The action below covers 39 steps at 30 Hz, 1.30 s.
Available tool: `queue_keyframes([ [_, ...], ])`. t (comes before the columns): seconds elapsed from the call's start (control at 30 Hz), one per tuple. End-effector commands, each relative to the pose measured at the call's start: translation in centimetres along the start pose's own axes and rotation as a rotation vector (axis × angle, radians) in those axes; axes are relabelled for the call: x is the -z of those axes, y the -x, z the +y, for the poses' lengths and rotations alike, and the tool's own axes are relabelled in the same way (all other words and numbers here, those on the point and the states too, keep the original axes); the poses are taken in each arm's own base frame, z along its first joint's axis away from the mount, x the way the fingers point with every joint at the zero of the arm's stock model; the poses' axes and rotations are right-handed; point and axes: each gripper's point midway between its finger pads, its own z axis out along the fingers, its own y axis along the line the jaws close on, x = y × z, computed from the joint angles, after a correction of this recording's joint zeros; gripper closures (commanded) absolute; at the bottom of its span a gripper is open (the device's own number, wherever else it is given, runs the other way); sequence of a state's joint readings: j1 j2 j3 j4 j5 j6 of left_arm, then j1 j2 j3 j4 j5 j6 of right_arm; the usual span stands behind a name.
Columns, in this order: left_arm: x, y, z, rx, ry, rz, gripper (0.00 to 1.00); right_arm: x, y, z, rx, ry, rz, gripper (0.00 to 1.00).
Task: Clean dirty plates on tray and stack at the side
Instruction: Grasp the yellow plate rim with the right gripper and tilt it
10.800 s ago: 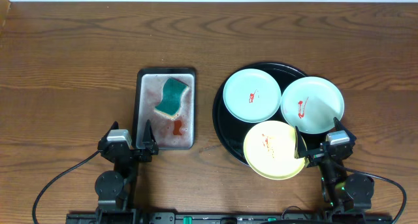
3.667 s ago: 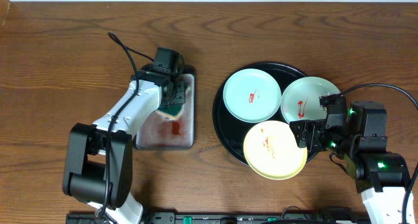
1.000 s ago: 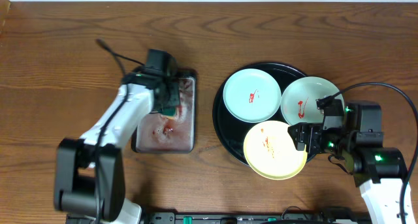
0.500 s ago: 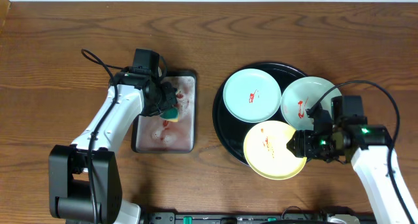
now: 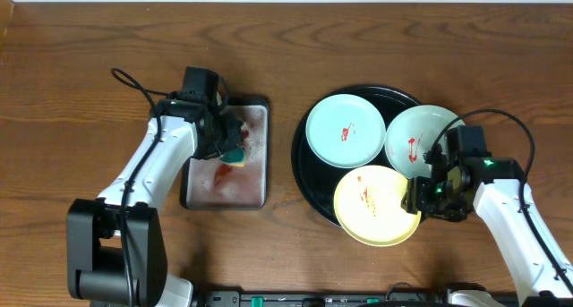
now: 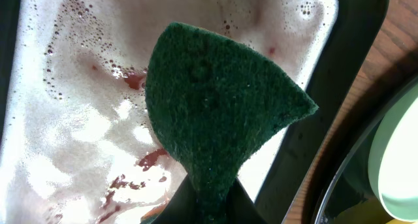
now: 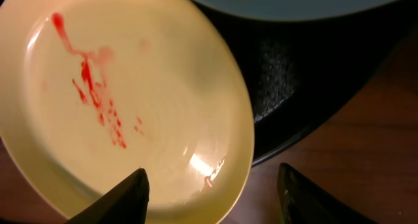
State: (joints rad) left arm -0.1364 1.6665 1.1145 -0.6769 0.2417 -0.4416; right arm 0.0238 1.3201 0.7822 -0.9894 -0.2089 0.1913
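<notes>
Three plates lie on the black tray (image 5: 301, 160): a mint one (image 5: 346, 130) at the left, a mint one (image 5: 424, 142) at the right, and a yellow one (image 5: 374, 205) in front, overhanging the tray's rim. All carry red smears. My right gripper (image 5: 418, 200) (image 7: 214, 185) stands open over the yellow plate's (image 7: 130, 100) right edge, one finger above the plate and the other above the wood. My left gripper (image 5: 226, 146) is shut on a green sponge (image 6: 215, 106) (image 5: 235, 155), held just above the soapy silver tray (image 6: 72, 132).
The rectangular silver tray (image 5: 224, 189) holds foam and red streaks, left of the black tray. Bare wooden table (image 5: 89, 92) lies all around. The right arm's cable (image 5: 501, 119) loops over the right mint plate's edge.
My right gripper has dropped and tilted onto the yellow plate's right edge, jaws a little narrower. The left gripper has closed on the sponge.
</notes>
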Motion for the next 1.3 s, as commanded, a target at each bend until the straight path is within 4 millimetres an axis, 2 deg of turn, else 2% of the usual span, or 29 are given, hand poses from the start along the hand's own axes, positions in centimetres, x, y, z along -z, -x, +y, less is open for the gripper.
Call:
queue_keyframes([
  [0.0, 0.0, -0.2, 0.0, 0.005, -0.007, 0.01, 0.93, -1.1, -0.5, -0.4, -0.015, -0.019, 0.018, 0.39],
  [0.33, 0.0, -0.2, 0.0, 0.005, -0.004, 0.009, 0.93, -2.4, -0.3, -0.2, -0.008, 0.009, -0.013, 0.58],
  [0.47, 0.0, -0.2, 0.0, 0.005, -0.005, 0.009, 0.93, -3.1, -0.7, -0.5, -0.009, 0.008, -0.007, 0.6],
  [0.63, 0.0, -0.1, 0.0, 0.004, -0.005, 0.006, 0.92, -3.6, -0.9, -0.6, -0.027, 0.012, -0.008, 0.72],
  [0.73, 0.0, -0.1, 0.0, 0.004, -0.006, 0.005, 0.93, -3.6, -0.4, 0.1, -0.02, 0.049, -0.028, 0.79],
  [0.83, 0.0, -0.1, 0.0, 0.004, -0.003, 0.003, 0.93, -3.4, 0.3, 1.6, -0.007, 0.135, -0.051, 0.89],
  [0.97, 0.0, 0.1, 0.5, -0.005, 0.02, -0.009, 0.93, -3.3, 0.8, 1.8, 0.005, 0.144, -0.071, 0.98],
  [1.27, 0.0, 0.4, 0.4, -0.055, 0.019, -0.019, 0.93, -2.8, 4.4, 2.1, 0.046, 0.142, -0.223, 0.99],
])
